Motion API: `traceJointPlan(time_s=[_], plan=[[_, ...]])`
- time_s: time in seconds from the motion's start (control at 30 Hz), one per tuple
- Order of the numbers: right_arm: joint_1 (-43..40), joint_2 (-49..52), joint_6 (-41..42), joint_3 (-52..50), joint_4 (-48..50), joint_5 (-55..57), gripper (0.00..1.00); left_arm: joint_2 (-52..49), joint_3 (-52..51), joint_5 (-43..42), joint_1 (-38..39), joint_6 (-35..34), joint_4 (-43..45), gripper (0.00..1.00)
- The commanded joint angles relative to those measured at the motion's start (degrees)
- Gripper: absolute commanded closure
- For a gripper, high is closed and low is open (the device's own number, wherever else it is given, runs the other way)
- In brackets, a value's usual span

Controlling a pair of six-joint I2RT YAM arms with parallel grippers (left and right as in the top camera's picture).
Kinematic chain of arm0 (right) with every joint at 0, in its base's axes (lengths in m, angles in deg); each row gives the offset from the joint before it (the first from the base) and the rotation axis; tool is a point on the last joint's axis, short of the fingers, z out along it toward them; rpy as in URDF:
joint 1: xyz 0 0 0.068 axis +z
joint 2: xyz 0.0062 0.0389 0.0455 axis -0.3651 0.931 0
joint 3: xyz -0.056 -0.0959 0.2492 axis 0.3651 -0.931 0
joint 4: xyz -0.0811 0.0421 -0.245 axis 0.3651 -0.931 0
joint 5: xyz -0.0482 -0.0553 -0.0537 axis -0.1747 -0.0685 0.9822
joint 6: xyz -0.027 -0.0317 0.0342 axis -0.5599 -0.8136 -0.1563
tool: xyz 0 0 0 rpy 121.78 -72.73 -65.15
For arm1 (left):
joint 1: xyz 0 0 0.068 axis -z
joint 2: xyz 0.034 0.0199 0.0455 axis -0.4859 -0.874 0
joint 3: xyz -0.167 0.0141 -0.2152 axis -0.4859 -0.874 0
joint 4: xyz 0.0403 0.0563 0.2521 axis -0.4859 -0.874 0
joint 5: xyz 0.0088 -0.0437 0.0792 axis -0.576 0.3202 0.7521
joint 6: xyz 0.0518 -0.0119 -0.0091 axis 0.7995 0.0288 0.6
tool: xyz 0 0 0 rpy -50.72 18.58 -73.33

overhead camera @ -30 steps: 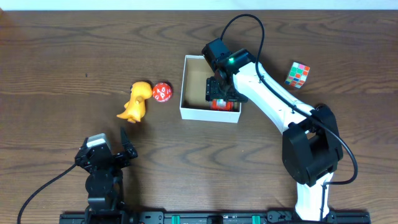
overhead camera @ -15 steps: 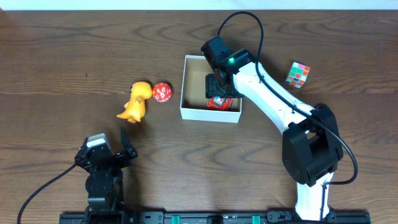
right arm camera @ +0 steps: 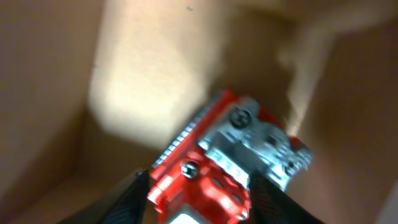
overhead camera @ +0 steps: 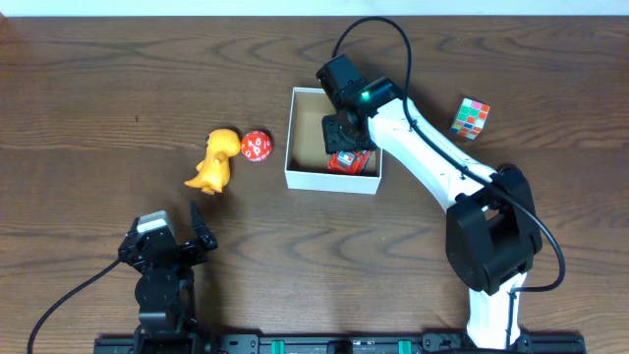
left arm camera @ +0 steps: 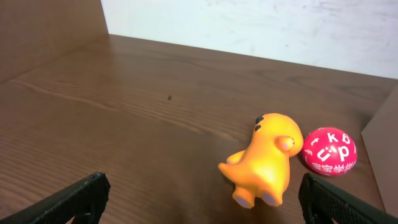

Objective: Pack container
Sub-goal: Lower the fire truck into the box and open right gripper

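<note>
The container (overhead camera: 324, 181) is a shallow white box with a brown inside (right arm camera: 143, 81), at the table's middle. A red and silver toy car (overhead camera: 346, 161) lies in it by the front wall. My right gripper (overhead camera: 341, 138) reaches down into the box. In the right wrist view its two fingers stand close on either side of the car's (right arm camera: 236, 155) near end, around the right gripper's (right arm camera: 202, 186) gap. Blur hides whether they press it. My left gripper (overhead camera: 177, 231) rests open near the front edge, with nothing between its jaws (left arm camera: 202, 199).
An orange toy dinosaur (overhead camera: 218, 159) (left arm camera: 267, 155) and a red ball with white letters (overhead camera: 257, 147) (left arm camera: 329, 149) lie left of the box. A colour cube (overhead camera: 471, 118) sits right of the right arm.
The right gripper has drawn back toward the box's far side and its jaws have narrowed. More of the car shows and it has shifted slightly left. The left arm has not moved.
</note>
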Motion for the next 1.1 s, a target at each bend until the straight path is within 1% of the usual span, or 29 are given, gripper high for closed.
traceJointPlan(time_s=[0.0, 0.07, 0.17, 0.23, 0.47, 0.83, 0.9, 1.07], plan=[[1.38, -0.04, -5.60, 0.20, 0.83, -2.23, 0.67, 0.02, -0.96, 0.09, 0.17, 0.55, -1.51, 0.02], [1.95, -0.04, -9.73, 0.20, 0.92, -2.21, 0.82, 0.02, -0.96, 0.09, 0.17, 0.55, -1.51, 0.02], [2.62, -0.04, -15.87, 0.17, 0.72, -2.21, 0.93, 0.02, -0.96, 0.09, 0.17, 0.55, -1.51, 0.02], [3.06, -0.04, -20.04, 0.17, 0.74, -2.19, 0.99, 0.02, -0.96, 0.09, 0.17, 0.55, -1.51, 0.02], [3.37, -0.04, -27.32, 0.17, 0.28, -2.16, 0.99, -0.02, -0.96, 0.09, 0.17, 0.55, -1.51, 0.02], [3.32, -0.04, -36.81, 0.17, -4.76, -1.95, 0.99, -0.02, -0.96, 0.09, 0.17, 0.55, -1.51, 0.02], [3.32, -0.04, -38.18, 0.17, -5.88, -0.35, 0.99, -0.02, -0.96, 0.09, 0.17, 0.55, -1.51, 0.02], [3.32, -0.04, -38.23, 0.17, -8.22, 7.41, 0.99, 0.00, -0.96, 0.09, 0.17, 0.55, -1.51, 0.02]])
